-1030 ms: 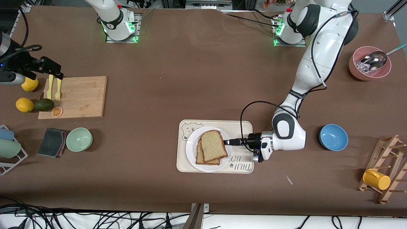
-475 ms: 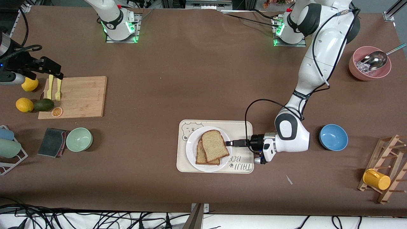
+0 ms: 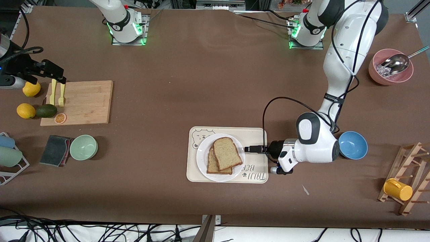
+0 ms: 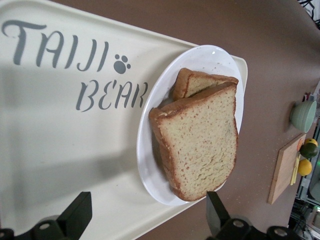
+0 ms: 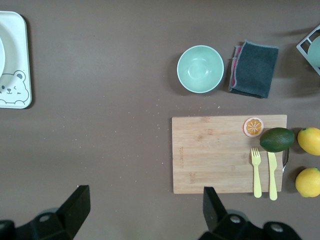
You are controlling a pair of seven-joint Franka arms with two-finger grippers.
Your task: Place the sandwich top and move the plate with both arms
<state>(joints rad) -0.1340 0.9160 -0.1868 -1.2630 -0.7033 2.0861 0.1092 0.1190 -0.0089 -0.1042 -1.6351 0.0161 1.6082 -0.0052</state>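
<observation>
The sandwich top [image 3: 227, 153] lies on the second bread slice [image 3: 211, 165], skewed, both on the white plate [image 3: 202, 158]. The plate stands on the cream bear-print tray [image 3: 255, 134]. My left gripper [image 3: 249, 149] is open and empty, low over the tray's edge at the left arm's end, a short gap from the plate. In the left wrist view the sandwich top [image 4: 200, 140], the plate [image 4: 152, 167] and the tray [image 4: 50, 140] lie ahead of the left gripper [image 4: 147, 215]. My right gripper [image 3: 57, 75] waits open, high over the cutting board's end; it also shows in the right wrist view [image 5: 144, 207].
A blue bowl [image 3: 352, 145] sits right beside the left arm's wrist. A green bowl [image 3: 83, 147], a grey cloth [image 3: 55, 150] and a wooden cutting board [image 3: 80, 102] with fruit lie toward the right arm's end. A pink bowl [image 3: 389, 72] and a cup rack [image 3: 408, 185] stand at the left arm's end.
My left gripper has drawn back from the bread toward the left arm's end of the table, and its arm has swung toward the blue bowl. The bread stays on the plate. The right arm has not moved.
</observation>
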